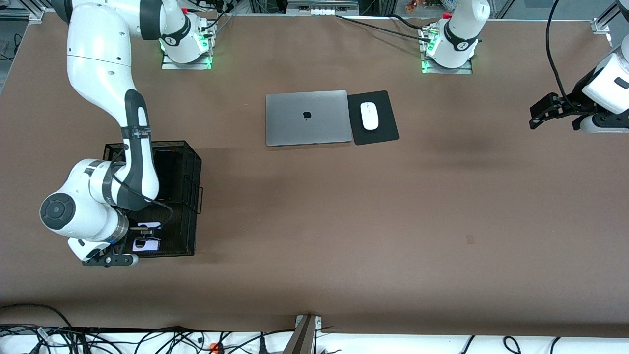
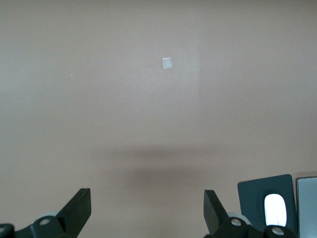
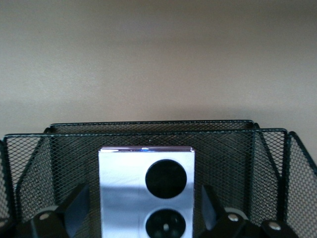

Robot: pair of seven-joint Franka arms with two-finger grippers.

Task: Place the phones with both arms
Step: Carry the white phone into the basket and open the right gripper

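Now lilac-white phone [image 3: 146, 191] between right gripper [image 3: 143, 210] open jaws, in mesh basket [image 3: 148, 130].

The table [image 1: 344, 221] is brown, the wire basket [image 1: 189, 162] is black with a criss-cross mesh, the phone [image 3: 146, 191] in it is shiny lilac-white with two black circles, the laptop [image 1: 306, 118] is grey, and the white mouse [image 1: 369, 116] sits on a black pad [image 1: 385, 135].
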